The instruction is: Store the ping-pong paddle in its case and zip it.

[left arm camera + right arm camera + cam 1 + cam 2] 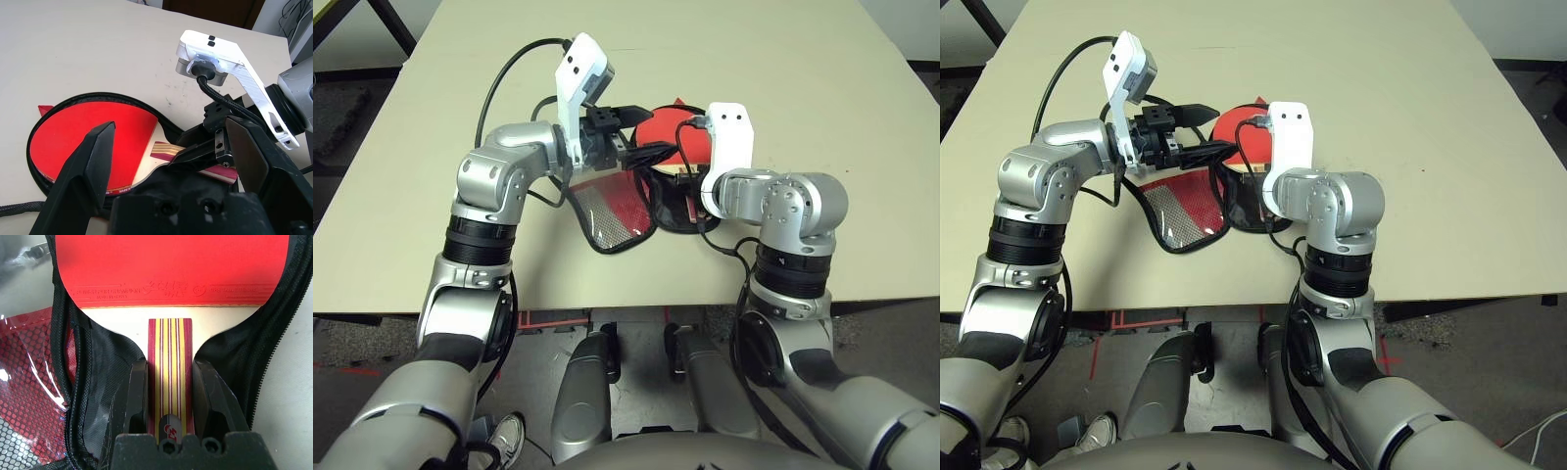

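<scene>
Round red ping-pong paddle [168,271] lies in the open black-lined red case [271,340], head far. Right gripper [170,367] closed on its striped handle; left gripper [171,142] wide, empty, near its left edge. Risk: skewed handle snags lining, blocking zip.

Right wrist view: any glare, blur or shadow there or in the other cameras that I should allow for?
Right wrist view: sharp white glints on the case's clear plastic pocket; the paddle's handle is crisp, its stripes distinct. Left wrist view: the case's black lining sinks into darkness near the fingers. Left eye view: soft shadow on the table beside the left forearm.
</scene>
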